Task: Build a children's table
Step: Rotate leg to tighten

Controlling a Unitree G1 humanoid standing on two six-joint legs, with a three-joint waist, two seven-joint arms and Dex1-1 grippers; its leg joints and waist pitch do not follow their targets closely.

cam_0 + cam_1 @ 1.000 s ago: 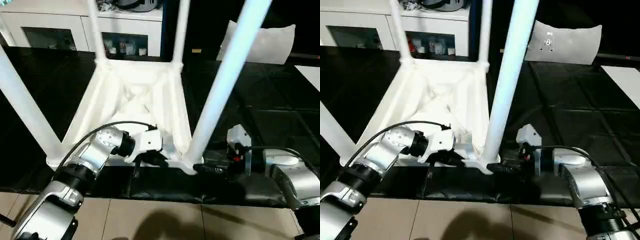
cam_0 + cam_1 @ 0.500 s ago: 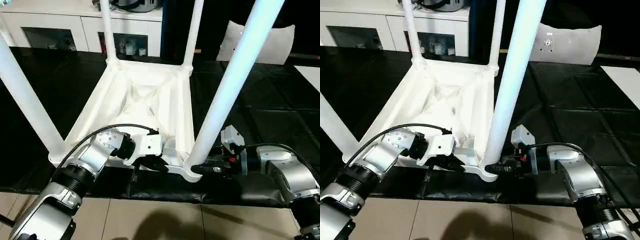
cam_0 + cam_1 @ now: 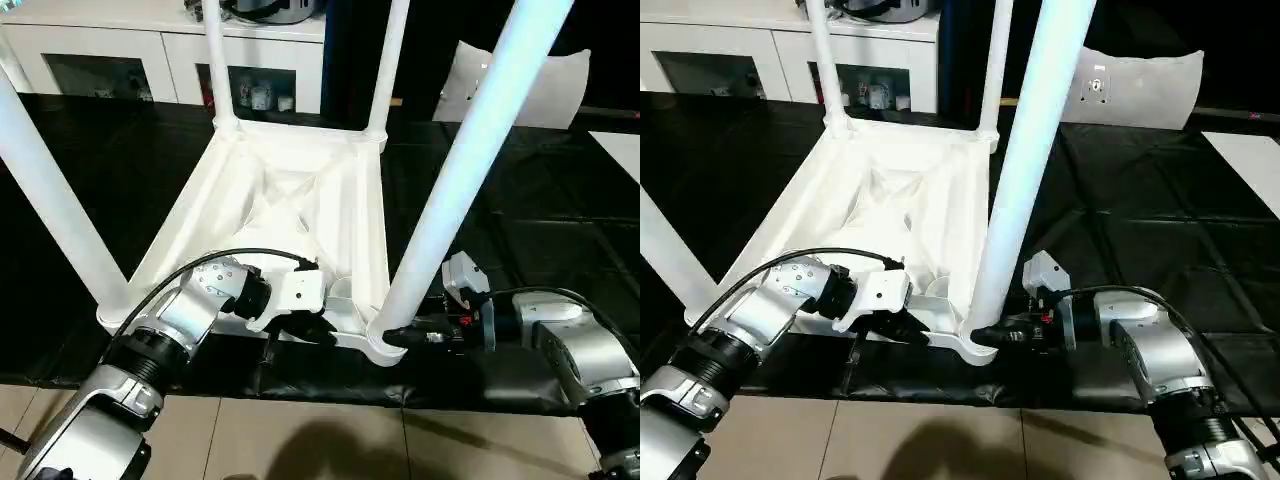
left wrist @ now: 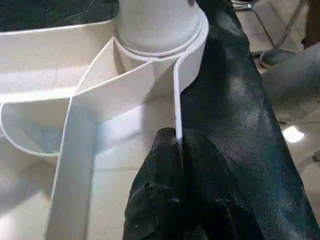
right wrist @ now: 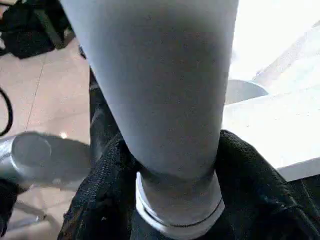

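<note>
children's table (image 3: 300, 200) sits upside down on the black surface (image 3: 540, 230), ribbed underside up, all four legs standing in the corner sockets and pointing up. left gripper (image 3: 305, 325) is at the near edge of the top, between the two near legs and closer to the near right one; its fingers (image 4: 160, 195) are pressed together on the thin white rim wall of the table, one finger inside the rim and one outside, seen edge-on in the left wrist view just short of the near right corner socket (image 4: 160, 30). right gripper (image 3: 992, 335) comes in level from the right at the base of the near right leg (image 3: 460, 170); its fingers (image 5: 250, 185) stand apart on either side of the leg just above the socket collar, about a leg's width apart, black pads hugging both sides of the tube in the right wrist view. contact looks tight on both sides but can't tell whether it's actually squeezing. far legs rise in front of the white cabinets (image 3: 110, 60) with glass doors. grey-white panel (image 3: 1135, 85) leans at the far right of the surface, well apart from the table. tiled floor (image 3: 320, 440) below the near edge of the surface.
</note>
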